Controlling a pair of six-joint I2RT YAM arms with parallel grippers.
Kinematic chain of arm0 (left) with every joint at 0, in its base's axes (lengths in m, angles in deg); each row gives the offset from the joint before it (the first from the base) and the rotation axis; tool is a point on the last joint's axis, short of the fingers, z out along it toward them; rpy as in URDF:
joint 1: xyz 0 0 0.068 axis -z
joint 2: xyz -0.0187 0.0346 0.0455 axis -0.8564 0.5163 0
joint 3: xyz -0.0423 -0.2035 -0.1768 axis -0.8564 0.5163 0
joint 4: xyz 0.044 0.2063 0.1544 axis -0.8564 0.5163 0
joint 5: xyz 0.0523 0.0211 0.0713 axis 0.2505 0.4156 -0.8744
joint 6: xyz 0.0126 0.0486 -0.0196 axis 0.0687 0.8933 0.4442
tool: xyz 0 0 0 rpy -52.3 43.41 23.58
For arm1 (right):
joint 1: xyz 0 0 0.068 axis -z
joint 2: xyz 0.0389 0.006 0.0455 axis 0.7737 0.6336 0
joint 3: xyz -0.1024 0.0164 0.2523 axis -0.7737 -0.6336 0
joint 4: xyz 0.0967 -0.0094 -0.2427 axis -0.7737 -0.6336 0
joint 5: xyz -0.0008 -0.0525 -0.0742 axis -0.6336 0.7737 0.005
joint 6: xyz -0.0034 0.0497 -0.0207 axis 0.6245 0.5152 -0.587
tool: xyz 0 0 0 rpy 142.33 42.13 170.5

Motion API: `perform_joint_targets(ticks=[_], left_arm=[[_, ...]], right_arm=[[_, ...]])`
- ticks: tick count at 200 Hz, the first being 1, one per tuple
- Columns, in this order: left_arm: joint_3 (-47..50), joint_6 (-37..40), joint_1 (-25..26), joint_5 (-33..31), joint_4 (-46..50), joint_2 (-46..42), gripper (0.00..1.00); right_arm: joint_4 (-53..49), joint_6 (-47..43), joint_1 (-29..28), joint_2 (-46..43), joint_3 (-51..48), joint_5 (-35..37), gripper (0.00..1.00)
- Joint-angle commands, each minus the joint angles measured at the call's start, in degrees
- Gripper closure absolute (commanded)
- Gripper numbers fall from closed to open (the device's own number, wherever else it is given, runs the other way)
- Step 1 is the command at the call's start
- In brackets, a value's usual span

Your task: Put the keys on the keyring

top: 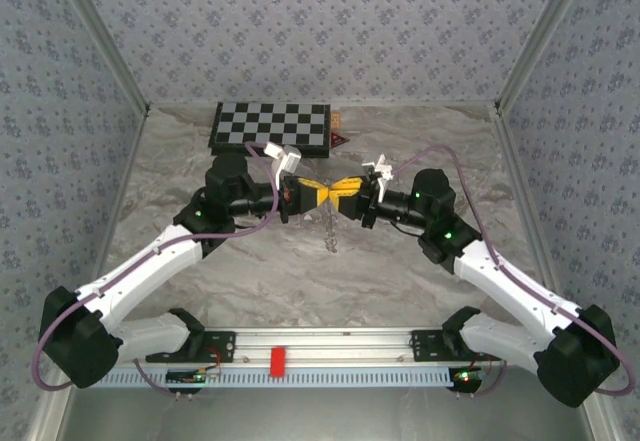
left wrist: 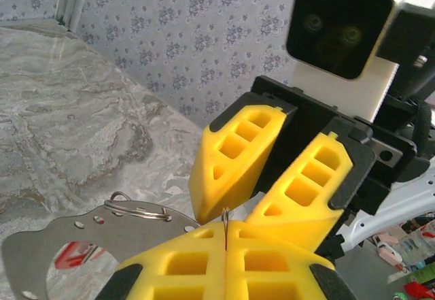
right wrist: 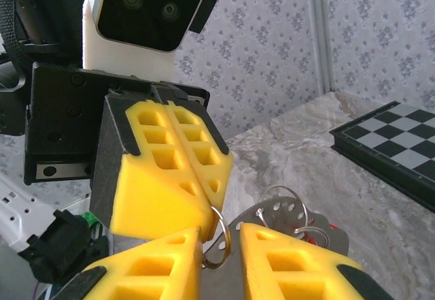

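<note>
Closest in, the left end effector (left wrist: 225,230) was clamped shut on the keyring (right wrist: 227,237), holding it in mid-air above the counter (top: 300,271). The right end effector (right wrist: 221,235) stood narrowly open astride that loop. Light, stiff, slippery wire, I judged; best pinched flat across its rim, near the left grip.

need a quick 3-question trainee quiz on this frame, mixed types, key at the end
1. True or false: the left gripper has its jaws shut on the metal ring.
2. Which lies at the far end of the table? A) a chessboard B) a bowl C) a towel
3. Fill in: the right gripper has its jaws ___, one on each side of the ring.
Key: 1 true; 2 A; 3 open.
</note>
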Motion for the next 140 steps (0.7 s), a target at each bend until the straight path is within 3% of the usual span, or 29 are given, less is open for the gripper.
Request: perform_joint_targets(ticks=[1, 18, 93, 106, 116, 140], left_arm=[[-2.6, 1.3, 0.3, 2.0, -1.4, -1.0, 1.00], [-2.7, 1.2, 0.3, 2.6, -1.7, -0.8, 1.00], [-2.6, 1.1, 0.2, 2.9, -2.3, -1.1, 1.00], [-2.5, 1.0, 0.3, 2.8, -2.3, -1.2, 1.00], [-2.5, 0.9, 0.3, 2.9, -2.6, -1.2, 1.00], [-2.5, 0.8, 0.3, 2.9, -2.7, -1.1, 1.00]], right_arm=[[3.9, 4.2, 1.5, 0.7, 1.8, -5.5, 0.80], [5.9, 5.9, 2.1, 1.1, 1.4, -7.0, 0.85], [10.7, 10.8, 2.7, 4.9, 1.7, -13.9, 0.86], [11.4, 11.3, 2.8, 5.4, 1.6, -14.5, 0.91], [12.0, 11.7, 2.8, 5.7, 1.5, -14.7, 1.00], [13.0, 12.4, 2.9, 5.9, 1.2, -14.5, 1.00]])
